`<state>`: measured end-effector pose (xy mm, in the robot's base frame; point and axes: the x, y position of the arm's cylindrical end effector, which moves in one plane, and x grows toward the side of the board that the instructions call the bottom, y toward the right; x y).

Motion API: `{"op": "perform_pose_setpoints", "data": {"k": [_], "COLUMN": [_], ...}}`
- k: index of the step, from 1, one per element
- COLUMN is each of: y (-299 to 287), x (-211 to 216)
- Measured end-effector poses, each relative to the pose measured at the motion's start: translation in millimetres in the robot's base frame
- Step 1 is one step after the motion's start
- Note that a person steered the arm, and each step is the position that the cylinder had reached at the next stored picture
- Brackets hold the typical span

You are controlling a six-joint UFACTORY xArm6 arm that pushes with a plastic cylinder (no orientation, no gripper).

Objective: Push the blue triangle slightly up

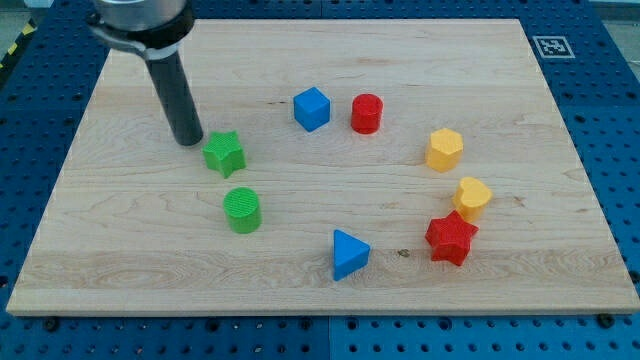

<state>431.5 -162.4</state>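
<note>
1. You see a pale wooden board (330, 290) lying on the blue perforated desk (610, 120), with 8 blocks on it in a loose ring.
2. The blue triangle (349, 254) sits low on the board, near the view's bottom, between the green cylinder (242, 210) at its left and the red star (450, 238) at its right.
3. My tip (188, 141) rests at the upper left, just beside the green star (224, 153), on that block's upper-left side; whether they touch, you cannot tell. The tip is well apart from the blue triangle.
4. No claw shows: the arm ends in a plain dark rod, which holds nothing.
5. Along the top, a blue cube (312, 108) stands just left of a red cylinder (367, 114).
6. At the right, a yellow hexagon (444, 149) lies above a yellow heart (472, 197), which touches the red star.
</note>
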Motion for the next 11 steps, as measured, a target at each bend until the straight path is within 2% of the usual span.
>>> {"op": "perform_pose_setpoints", "data": {"k": [1, 3, 4, 5, 6, 7, 9, 10, 11], "y": [2.5, 62.9, 85.8, 93.4, 172.6, 191.3, 181.8, 176.9, 179.2], "x": [59.6, 173.7, 186.8, 186.4, 181.4, 180.2, 171.6, 140.2, 131.7]}}
